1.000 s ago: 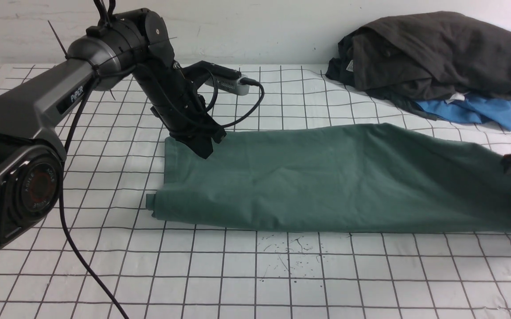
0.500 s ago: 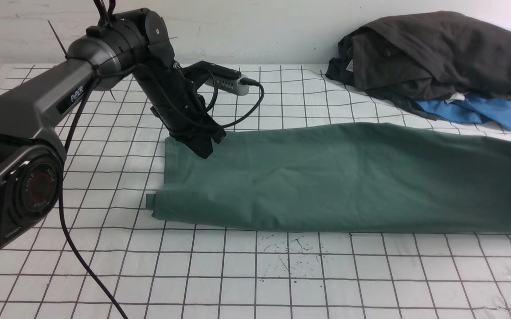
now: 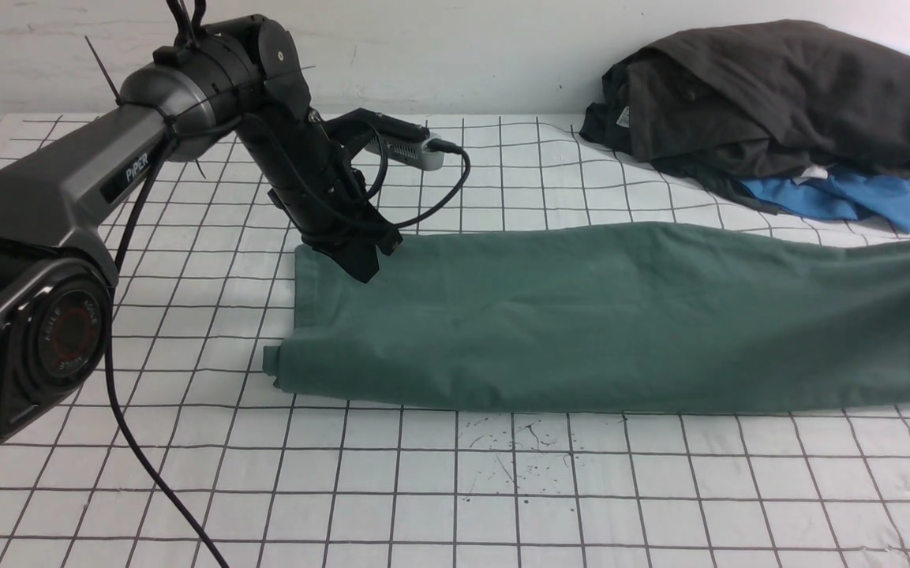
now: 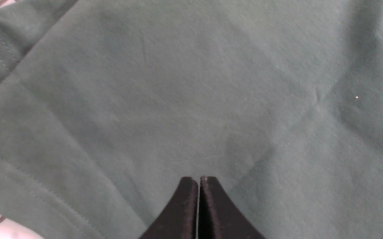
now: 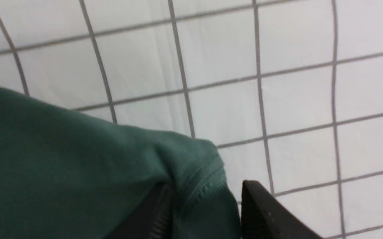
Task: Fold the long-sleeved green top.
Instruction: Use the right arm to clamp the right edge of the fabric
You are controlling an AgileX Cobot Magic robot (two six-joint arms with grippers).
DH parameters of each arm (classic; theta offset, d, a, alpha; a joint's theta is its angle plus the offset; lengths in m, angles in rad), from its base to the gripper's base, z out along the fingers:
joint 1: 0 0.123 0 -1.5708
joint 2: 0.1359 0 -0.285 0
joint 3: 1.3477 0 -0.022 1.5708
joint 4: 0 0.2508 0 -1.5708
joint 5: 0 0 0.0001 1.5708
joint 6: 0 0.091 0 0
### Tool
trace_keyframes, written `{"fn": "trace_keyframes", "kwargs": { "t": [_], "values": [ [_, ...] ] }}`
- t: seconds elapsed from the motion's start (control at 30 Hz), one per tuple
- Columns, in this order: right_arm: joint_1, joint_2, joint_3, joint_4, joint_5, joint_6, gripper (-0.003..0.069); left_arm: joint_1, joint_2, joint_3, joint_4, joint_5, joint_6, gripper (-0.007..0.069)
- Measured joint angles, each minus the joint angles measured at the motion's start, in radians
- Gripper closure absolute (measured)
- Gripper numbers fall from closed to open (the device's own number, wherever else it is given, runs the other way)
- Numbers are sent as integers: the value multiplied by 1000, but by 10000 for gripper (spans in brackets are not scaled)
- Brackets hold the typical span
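Observation:
The green long-sleeved top point(image 3: 604, 315) lies as a long flat band across the gridded table, running off the right edge of the front view. My left gripper point(image 3: 365, 270) is shut, its tips hovering just above the top's far left corner. In the left wrist view the shut gripper point(image 4: 198, 180) has nothing between its fingers, only the green top point(image 4: 191, 99) beneath. In the right wrist view my right gripper point(image 5: 206, 187) is open, with the ribbed end of the green top point(image 5: 78, 159) lying loosely between the fingers point(image 5: 261, 205).
A dark brown-black garment point(image 3: 778, 87) is heaped over a bright blue garment point(image 3: 841, 197) at the far right. The white grid cloth point(image 3: 455, 489) covers the table, with small ink marks point(image 3: 518, 442) near the top's front edge. The left arm's black cable point(image 3: 147, 473) trails to the front.
The right gripper opened and drew back toward the far right edge of the front view. The top's right end, raised before, is still raised. The left arm stayed still.

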Motion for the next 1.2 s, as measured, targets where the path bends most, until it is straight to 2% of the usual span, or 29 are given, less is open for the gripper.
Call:
{"fn": "trace_keyframes", "kwargs": {
  "t": [0.2,0.53,0.87,1.2],
  "values": [
    [-21,-53,33,1,-1,9,225,0,0,0,0,0,2,631],
    [-123,-59,295,12,-11,34,202,0,0,0,0,0,2,631],
    [-117,-29,320,76,-89,34,128,0,0,0,0,0,2,631],
    [-78,-7,320,82,-121,33,123,0,0,0,0,0,2,631]
  ]
}}
